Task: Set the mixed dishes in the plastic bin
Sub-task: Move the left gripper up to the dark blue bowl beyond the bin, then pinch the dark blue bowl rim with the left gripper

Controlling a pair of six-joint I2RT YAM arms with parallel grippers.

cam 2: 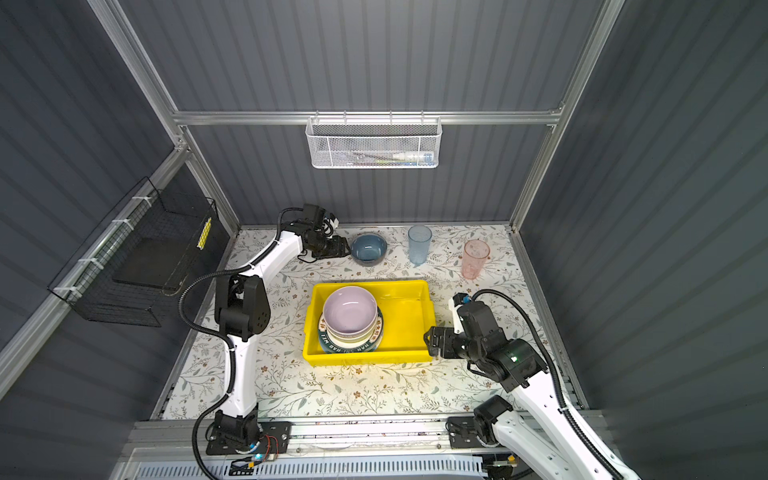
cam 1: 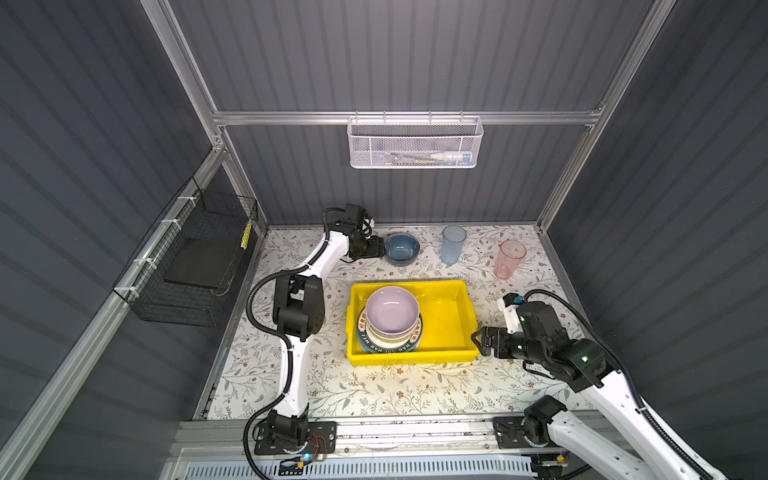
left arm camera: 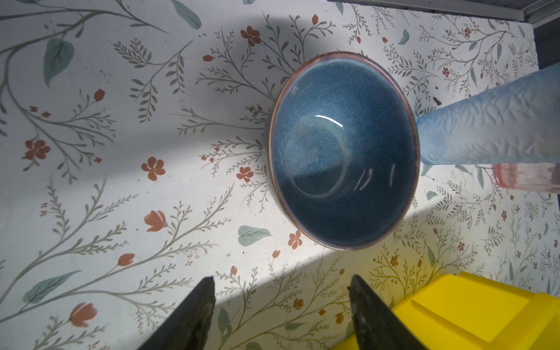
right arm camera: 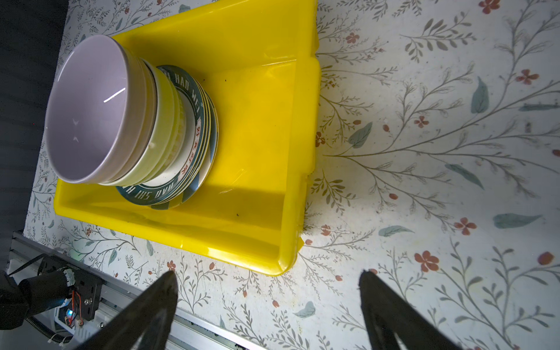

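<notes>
Yellow bin [cam 1: 449, 332] on surface [cam 1: 374, 390]; lilac bowl [cam 1: 392, 309] tops dish stack [cam 1: 384, 347] in its 9 o'clock half. Blue bowl [cam 1: 401, 248] at bin's 12, blue tumbler [cam 1: 453, 245], pink tumbler [cam 1: 509, 259] toward 1. Left pincer [left arm camera: 281, 278] wide, empty, facing blue bowl; right pincer [right arm camera: 269, 272] wide, empty, at bin's 4

Plates [cam 1: 388, 348] mostly buried under stacked bowls [cam 1: 392, 309]; pink tumbler [left arm camera: 527, 178] cut by left wrist frame edge; mesh basket [cam 1: 415, 141] contents unreadable
</notes>
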